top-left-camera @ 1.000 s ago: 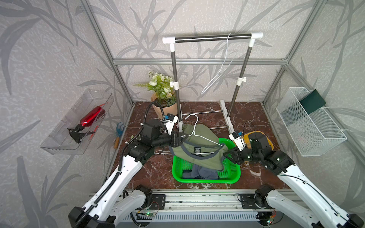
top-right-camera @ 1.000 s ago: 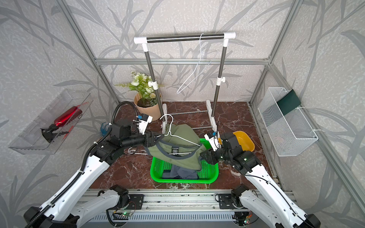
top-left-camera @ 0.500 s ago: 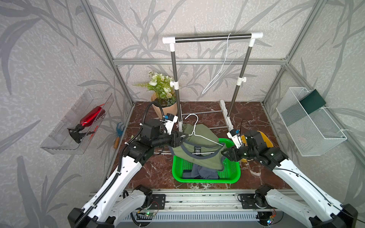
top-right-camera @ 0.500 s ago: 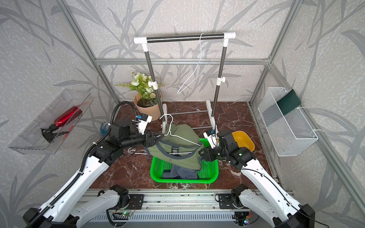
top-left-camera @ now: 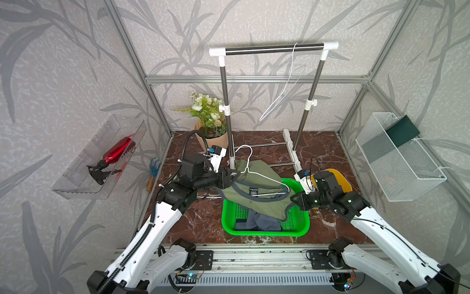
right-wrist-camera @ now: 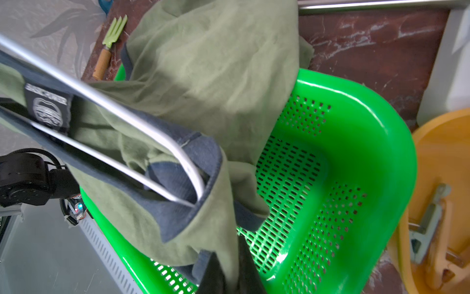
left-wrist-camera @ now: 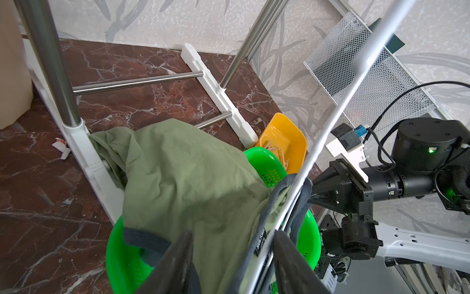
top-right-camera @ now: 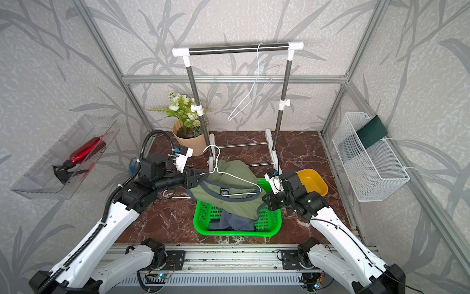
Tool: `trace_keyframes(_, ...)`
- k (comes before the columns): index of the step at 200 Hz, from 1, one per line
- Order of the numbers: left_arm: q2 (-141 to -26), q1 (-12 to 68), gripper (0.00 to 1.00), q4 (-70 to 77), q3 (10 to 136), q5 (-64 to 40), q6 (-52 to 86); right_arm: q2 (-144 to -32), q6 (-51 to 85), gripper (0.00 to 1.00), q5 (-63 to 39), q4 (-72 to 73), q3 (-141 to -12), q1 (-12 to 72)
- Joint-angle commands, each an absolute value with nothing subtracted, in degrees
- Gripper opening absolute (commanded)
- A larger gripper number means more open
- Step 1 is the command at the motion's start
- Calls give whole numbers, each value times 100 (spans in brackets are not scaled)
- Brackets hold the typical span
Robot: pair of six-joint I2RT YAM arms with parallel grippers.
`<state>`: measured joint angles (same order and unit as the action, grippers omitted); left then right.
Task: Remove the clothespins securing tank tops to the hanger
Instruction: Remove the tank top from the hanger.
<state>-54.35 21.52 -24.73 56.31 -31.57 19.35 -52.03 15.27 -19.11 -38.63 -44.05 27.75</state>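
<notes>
Since a second ago my right gripper (right-wrist-camera: 229, 259) has nearly closed, about to pinch the limp, surely light olive tank top (right-wrist-camera: 208, 63) by its trimmed edge under the end of the hanger (right-wrist-camera: 122, 113). My left gripper (left-wrist-camera: 231, 236) grips its far shoulder. Below, the green basket (right-wrist-camera: 381, 122) holds the navy tank top (top-left-camera: 256, 221); behind my right gripper, the yellow bowl (right-wrist-camera: 445, 152) holds clothespins (right-wrist-camera: 432, 224).

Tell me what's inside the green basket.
A crumpled navy tank top lies in the green basket. The olive tank top drapes over its far half, hiding whatever lies beneath.
</notes>
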Motion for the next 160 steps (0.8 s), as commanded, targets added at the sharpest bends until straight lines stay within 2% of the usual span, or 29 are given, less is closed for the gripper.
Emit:
trace_keyframes(1,-5188,2055,0,-2214,5678,-2989,1986,-5109,1620,11,-1609,-4433,-4325,2751)
trace_keyframes(25,-5168,2039,0,-2151,5661,-3069,2019,-5062,1786,12,-1816,-4535,-4263,2772)
trace_keyframes(37,-5169,2039,0,-2067,5630,-3135,2066,-5102,1815,16,-1875,-4563,-4279,2817)
trace_keyframes(47,-5202,2039,0,-1990,5618,-3232,2098,-5140,1771,27,-1916,-4596,-4318,2862)
trace_keyframes(64,-5244,2039,0,-1856,5590,-3461,2172,-5110,1685,61,-1927,-4640,-4478,2941)
trace_keyframes(84,-5344,2039,0,-1762,5594,-3966,2184,-4807,1537,72,-1966,-4503,-4774,2968)
trace_keyframes(111,-5508,2037,0,-1760,5654,-4546,2167,-4602,1183,80,-1989,-4266,-5391,2955)
trace_keyframes(160,-6031,2061,0,-1328,5670,-5782,2462,-5783,405,81,-3019,-3952,-6695,2971)
